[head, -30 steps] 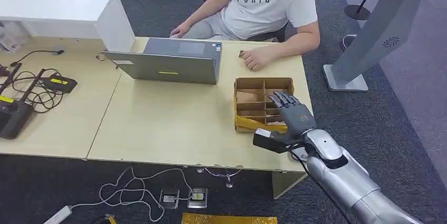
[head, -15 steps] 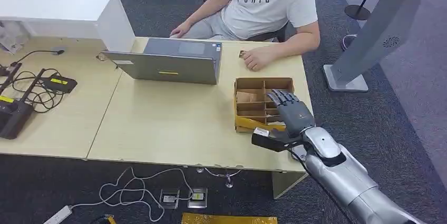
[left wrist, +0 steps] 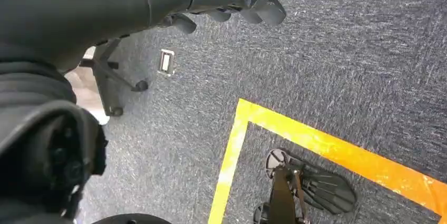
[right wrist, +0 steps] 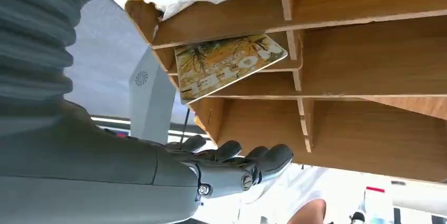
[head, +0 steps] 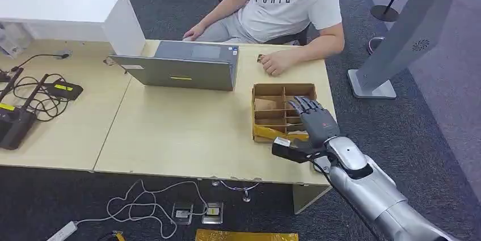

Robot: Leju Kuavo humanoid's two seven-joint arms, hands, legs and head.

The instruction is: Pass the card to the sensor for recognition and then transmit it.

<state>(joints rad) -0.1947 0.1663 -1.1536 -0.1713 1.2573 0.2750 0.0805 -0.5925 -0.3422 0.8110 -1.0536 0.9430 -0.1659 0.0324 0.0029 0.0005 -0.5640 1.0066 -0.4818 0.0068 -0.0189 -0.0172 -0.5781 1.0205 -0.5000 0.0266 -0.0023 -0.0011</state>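
The right hand (head: 315,121) hovers over the near side of the box (head: 266,89), fingers spread wide, holding nothing. The card (right wrist: 226,63) sits tilted in a compartment between the thumb and the fingers. It looks thin, stiff and glossy, so I would slide the fingers in low between the dividers and pinch one edge instead of pressing down. The box is brown board with thin walls and sits on a pale wooden tabletop (head: 181,133). The left hand (left wrist: 232,0) hangs over grey carpet, fingers loosely curled, empty
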